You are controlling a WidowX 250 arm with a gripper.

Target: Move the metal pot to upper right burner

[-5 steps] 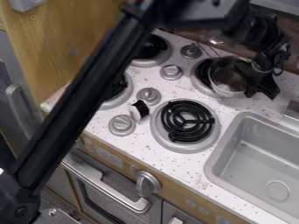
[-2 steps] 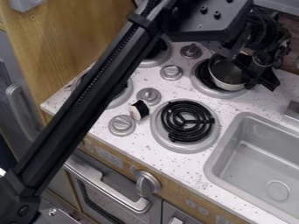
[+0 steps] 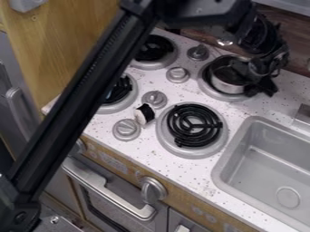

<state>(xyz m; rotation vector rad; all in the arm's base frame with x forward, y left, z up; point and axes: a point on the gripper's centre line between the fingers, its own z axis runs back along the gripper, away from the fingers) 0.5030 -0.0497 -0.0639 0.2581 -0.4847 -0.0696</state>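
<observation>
My gripper (image 3: 260, 86) hangs at the upper right, over the right side of the metal pot (image 3: 226, 81). Whether its fingers are apart or closed on the rim cannot be made out. The pot stands upright over the upper right burner (image 3: 205, 84), with the burner's silver ring showing around its left and lower sides. Part of the pot's right side is hidden behind the gripper.
A black coil burner (image 3: 192, 125) lies nearer the front, left of the grey sink (image 3: 266, 167). Two more burners sit at the left, partly behind the arm. A small black and white piece (image 3: 144, 114) lies among the silver knobs (image 3: 126, 129).
The pot has shifted a little left and now looks more level over the upper right burner. My gripper has moved slightly left with it, and the arm has swung a little.
</observation>
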